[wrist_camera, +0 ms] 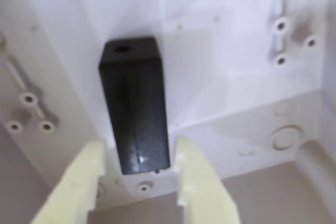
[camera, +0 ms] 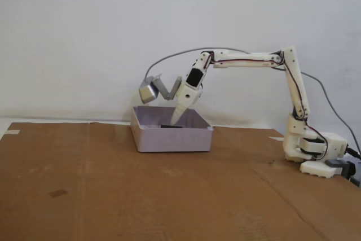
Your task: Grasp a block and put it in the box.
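A black rectangular block (wrist_camera: 135, 103) with a hole in its far end lies on the floor of the white box (wrist_camera: 247, 124). In the wrist view my gripper (wrist_camera: 140, 149) is open, its two pale yellow fingers (wrist_camera: 84, 182) on either side of the block's near end. A small gap shows on the left side. In the fixed view the gripper (camera: 176, 118) reaches down into the grey-white box (camera: 169, 139), and the block (camera: 171, 126) shows as a dark strip just under the tips.
The box stands on a brown cardboard sheet (camera: 113, 184) near the back wall. The arm's base (camera: 313, 150) sits at the right, with cables trailing behind it. The box floor has screw bosses (wrist_camera: 29, 99) and round knockouts (wrist_camera: 285, 137).
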You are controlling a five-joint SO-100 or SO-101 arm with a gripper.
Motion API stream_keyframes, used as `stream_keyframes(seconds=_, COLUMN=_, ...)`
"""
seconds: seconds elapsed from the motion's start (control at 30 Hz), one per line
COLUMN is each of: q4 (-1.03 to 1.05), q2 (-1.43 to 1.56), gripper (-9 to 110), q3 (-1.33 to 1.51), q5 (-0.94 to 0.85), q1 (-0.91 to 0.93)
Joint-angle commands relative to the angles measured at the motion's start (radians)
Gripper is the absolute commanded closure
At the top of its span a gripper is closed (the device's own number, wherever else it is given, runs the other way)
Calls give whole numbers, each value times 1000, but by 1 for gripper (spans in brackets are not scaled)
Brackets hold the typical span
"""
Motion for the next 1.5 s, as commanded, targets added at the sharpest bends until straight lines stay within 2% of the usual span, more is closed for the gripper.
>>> stream_keyframes(seconds=0.0, q4=-17, q2=91, gripper=85, q3=-146, q5=-8, q1=-8)
stream_keyframes(seconds=0.1, q4=-17, q2=92, gripper=76, q3=-163, q5=-9, q1=-11)
stream_keyframes(seconds=0.2, q4=-17, q2=92, gripper=72, q3=-179, q5=-11, q1=-23)
stream_keyframes(seconds=1.2, q4=-17, q2=92, gripper=72, q3=-512, q5=-9, q1=-152)
stream_keyframes(seconds=1.3, q4=-17, q2=92, gripper=76, q3=-525, q5=-9, q1=-173)
stream_keyframes(seconds=1.47, q4=-17, q2=92, gripper=91, q3=-554, q5=-9, q1=-192)
